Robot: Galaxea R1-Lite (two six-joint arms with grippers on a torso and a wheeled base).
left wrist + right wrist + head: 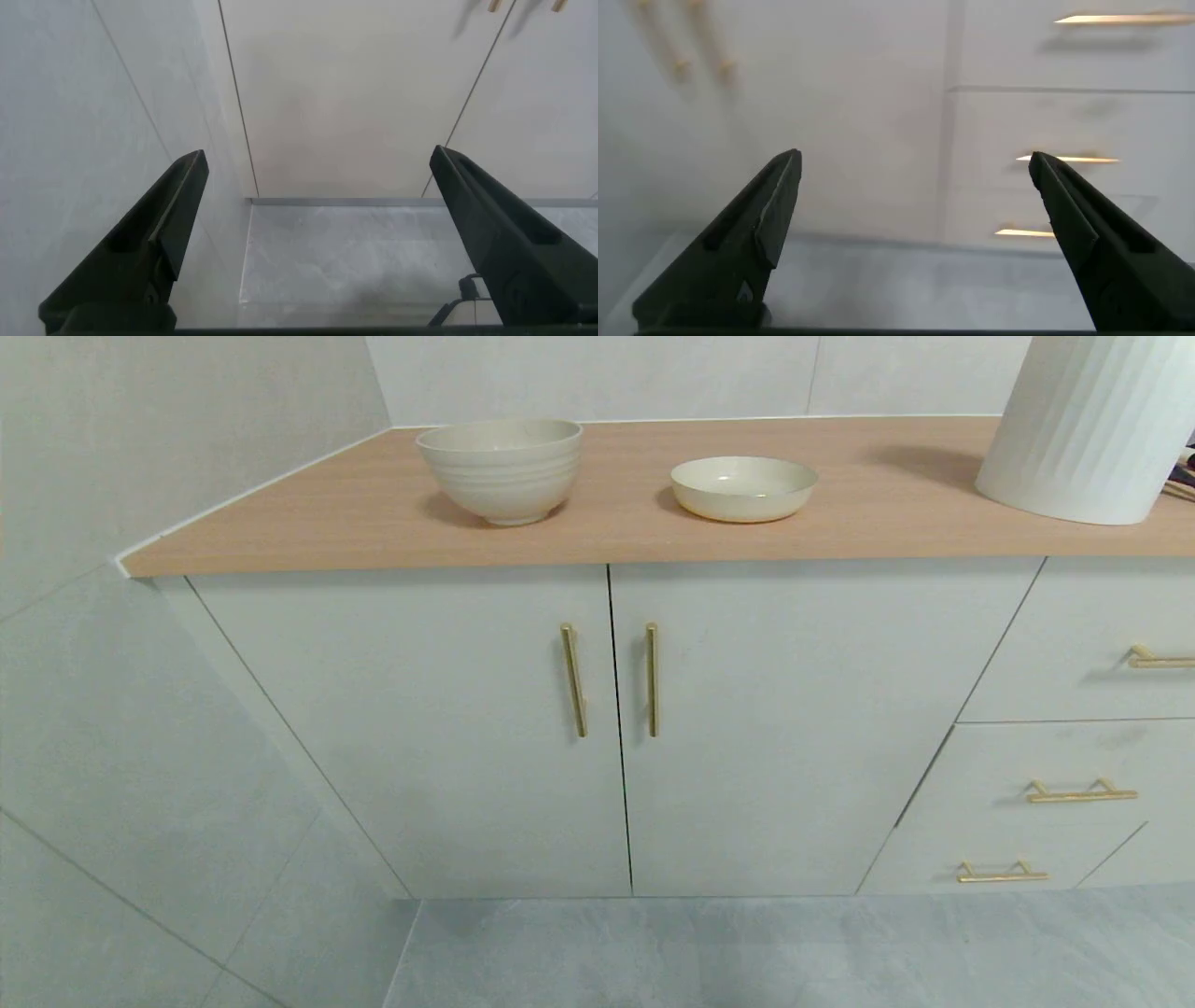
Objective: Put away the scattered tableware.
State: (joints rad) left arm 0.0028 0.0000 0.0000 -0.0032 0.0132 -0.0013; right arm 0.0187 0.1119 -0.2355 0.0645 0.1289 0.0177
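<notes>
Nothing put away yet: bowl (500, 469), with dish (743, 487) at its 3 o'clock, sits on counter (327, 523) above closed cabinet doors (420, 737). My left hand (318, 157) and right hand (914, 158) hang released, empty

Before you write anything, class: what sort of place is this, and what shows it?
Probably a kitchen: a wooden countertop holding a deep bowl and a shallow dish, above cabinet doors and drawers with gold handles.
</notes>
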